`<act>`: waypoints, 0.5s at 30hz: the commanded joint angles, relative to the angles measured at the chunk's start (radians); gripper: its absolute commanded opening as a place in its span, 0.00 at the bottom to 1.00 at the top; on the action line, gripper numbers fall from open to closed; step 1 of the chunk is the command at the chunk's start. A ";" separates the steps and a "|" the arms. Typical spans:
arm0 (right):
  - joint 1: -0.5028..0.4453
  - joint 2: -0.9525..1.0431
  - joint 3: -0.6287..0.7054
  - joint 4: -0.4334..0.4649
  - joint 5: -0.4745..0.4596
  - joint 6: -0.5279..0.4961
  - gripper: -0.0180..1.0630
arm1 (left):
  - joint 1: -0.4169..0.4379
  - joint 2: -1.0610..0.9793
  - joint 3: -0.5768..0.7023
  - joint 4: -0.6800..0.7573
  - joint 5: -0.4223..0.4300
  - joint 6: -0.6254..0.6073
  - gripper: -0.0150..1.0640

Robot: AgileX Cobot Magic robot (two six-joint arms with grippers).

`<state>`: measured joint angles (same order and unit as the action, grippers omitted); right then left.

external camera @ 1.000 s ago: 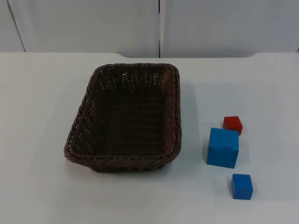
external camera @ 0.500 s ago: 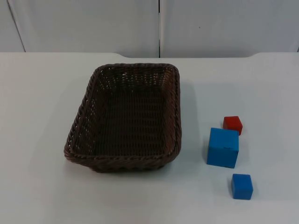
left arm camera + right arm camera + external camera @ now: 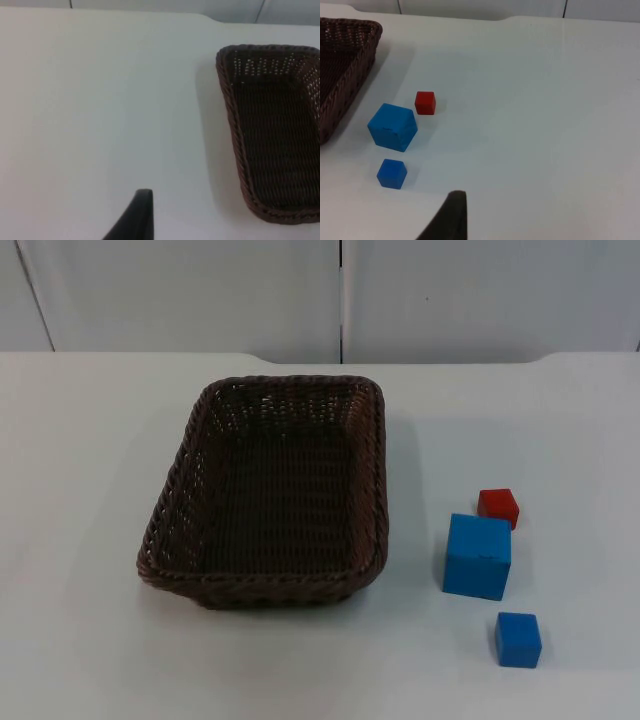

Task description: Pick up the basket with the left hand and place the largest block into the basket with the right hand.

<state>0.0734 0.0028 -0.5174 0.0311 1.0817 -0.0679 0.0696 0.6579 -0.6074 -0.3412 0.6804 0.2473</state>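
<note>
A dark brown woven basket [image 3: 272, 490] stands empty on the white table, left of centre; its rim [image 3: 231, 115] is also seen from the left wrist. The large blue block [image 3: 477, 556] lies to its right, with a small red block [image 3: 498, 506] just behind it and a small blue block [image 3: 518, 639] in front. The right wrist view has the large blue block [image 3: 393, 127], the red block [image 3: 425, 102] and the small blue block [image 3: 391, 173]. My left gripper [image 3: 141, 202] hovers over bare table left of the basket. My right gripper [image 3: 454, 205] hovers right of the blocks, apart from them.
The grey partition wall [image 3: 340, 295] closes the table at the back. Bare white table [image 3: 70, 490] lies left of the basket and right of the blocks.
</note>
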 commanded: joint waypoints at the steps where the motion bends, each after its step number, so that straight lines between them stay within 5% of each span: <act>1: -0.008 -0.003 0.001 -0.001 -0.002 0.000 0.99 | -0.002 0.025 -0.023 -0.023 -0.021 0.011 0.96; 15: -0.008 -0.003 0.001 -0.001 -0.002 0.000 0.99 | -0.002 0.336 -0.249 -0.116 -0.006 0.116 0.96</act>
<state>0.0734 0.0028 -0.5174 0.0311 1.0817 -0.0679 0.0696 0.9531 -0.8233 -0.4100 0.6795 0.3261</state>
